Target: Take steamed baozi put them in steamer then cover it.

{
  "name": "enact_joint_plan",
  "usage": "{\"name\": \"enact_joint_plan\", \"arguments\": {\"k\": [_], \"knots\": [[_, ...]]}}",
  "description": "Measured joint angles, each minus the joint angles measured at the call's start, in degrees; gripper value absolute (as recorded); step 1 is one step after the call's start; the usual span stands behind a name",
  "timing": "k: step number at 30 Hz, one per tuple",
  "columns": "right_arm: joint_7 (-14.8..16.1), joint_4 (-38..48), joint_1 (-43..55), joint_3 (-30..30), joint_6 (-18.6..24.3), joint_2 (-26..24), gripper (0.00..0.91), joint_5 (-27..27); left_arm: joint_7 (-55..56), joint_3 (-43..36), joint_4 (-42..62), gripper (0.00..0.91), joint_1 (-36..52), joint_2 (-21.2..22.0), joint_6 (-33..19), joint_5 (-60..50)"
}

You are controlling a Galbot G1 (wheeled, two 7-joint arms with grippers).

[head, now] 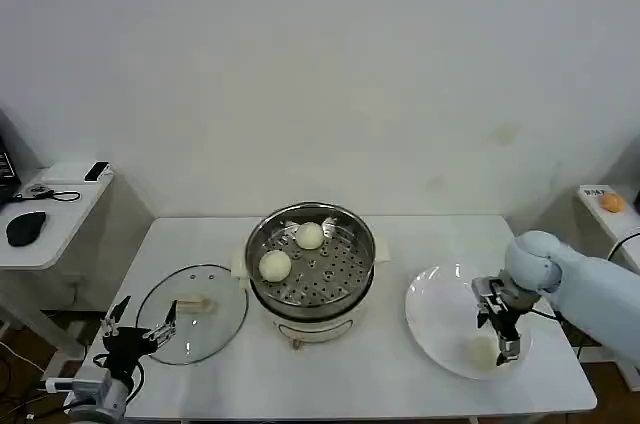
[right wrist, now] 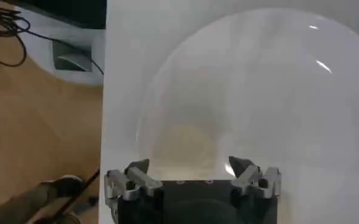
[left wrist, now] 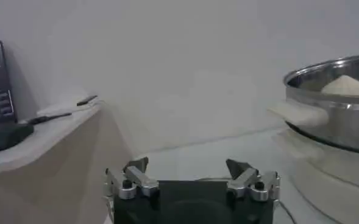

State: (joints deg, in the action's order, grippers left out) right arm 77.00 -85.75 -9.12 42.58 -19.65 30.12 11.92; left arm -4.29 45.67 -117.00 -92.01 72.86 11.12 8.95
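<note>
At lower right of the head view, the right gripper (head: 503, 336) hangs open over a bun (head: 482, 352) on the plate (head: 430, 314). Two buns (head: 275, 265) sit in the steamer (head: 345, 274), centre. The lid (head: 225, 319) lies lower left by the open left gripper (head: 140, 326).

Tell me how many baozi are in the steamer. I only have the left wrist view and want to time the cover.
Observer: Two. A far baozi and a near baozi sit in the steamer.
Operator: Any waiting outside it?
Observer: A third baozi lies on the white plate, with the right gripper open right at it.
Operator: Where's the cover?
Observer: The cover lies flat on the table on the steamer's left, just ahead of the open left gripper.
</note>
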Motion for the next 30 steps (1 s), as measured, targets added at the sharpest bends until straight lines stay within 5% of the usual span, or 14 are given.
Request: {"name": "enact_joint_plan", "arguments": {"k": [13, 18, 20, 30], "knots": [[-0.2, 0.6, -1.8, -1.1, 0.2, 0.6, 0.907, 1.0, 0.0, 0.0, 0.6, 0.907, 0.4, -0.1, 0.0, 0.0], [-0.4, 0.9, -2.5, -1.4, 0.2, 0.8, 0.766, 1.3, 0.0, 0.0, 0.9, 0.907, 0.7, -0.1, 0.0, 0.0], [-0.5, 1.1, -2.6, -1.5, 0.3, 0.9, 0.645, 1.3, 0.0, 0.0, 1.0, 0.907, 0.8, -0.1, 0.0, 0.0], [-0.7, 1.3, -3.1, -2.0, 0.4, 0.9, 0.574, 1.4, 0.0, -0.2, 1.4, 0.907, 1.0, -0.1, 0.0, 0.0]]}}
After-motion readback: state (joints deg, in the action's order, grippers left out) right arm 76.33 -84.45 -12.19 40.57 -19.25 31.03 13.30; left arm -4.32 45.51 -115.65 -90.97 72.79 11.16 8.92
